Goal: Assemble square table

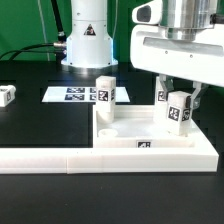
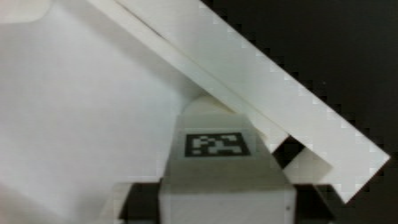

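The white square tabletop [image 1: 150, 132] lies tray-side up at the exterior view's right, with a corner hole [image 1: 108, 130] open near its front left. One white leg [image 1: 107, 90] stands upright at its far left corner. My gripper [image 1: 180, 98] is shut on another tagged leg [image 1: 179, 110] and holds it upright over the tabletop's right part. In the wrist view this leg [image 2: 217, 150] sits between my dark fingers [image 2: 150, 200], above the tabletop's white floor [image 2: 89, 100] and raised rim [image 2: 267, 80]. A third leg [image 1: 161, 97] shows partly behind my gripper.
A loose leg [image 1: 7, 95] lies on the black table at the exterior view's far left. The marker board [image 1: 70, 95] lies flat behind the tabletop. The long white border bar [image 1: 60, 158] runs along the front. The robot base [image 1: 88, 40] stands at the back.
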Available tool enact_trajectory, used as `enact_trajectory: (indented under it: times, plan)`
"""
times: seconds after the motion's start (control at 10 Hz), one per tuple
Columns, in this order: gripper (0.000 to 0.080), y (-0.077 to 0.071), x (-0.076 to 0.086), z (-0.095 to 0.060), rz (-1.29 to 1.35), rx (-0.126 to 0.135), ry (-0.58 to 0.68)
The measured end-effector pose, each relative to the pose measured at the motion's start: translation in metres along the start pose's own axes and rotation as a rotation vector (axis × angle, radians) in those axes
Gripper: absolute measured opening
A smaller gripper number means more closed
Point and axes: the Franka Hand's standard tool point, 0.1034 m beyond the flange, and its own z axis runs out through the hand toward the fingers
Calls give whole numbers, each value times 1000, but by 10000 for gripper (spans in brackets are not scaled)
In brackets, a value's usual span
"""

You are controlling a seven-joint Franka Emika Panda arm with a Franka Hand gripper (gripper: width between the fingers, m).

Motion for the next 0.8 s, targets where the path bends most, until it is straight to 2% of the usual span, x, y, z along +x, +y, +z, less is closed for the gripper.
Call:
enact_trajectory:
  times: [0.1,0.2,0.3,0.4,0.8]
  plan:
    - [513,0,0,0,-67,-7,0]
    - [513,0,-1,-1,-129,-15,-5]
    - [625,-2,-1,-3,-153,-14,-5]
    - [642,-1,-2,-2,-272,-23,-2]
    - [649,-1,-4,-1,-647,-23,-7]
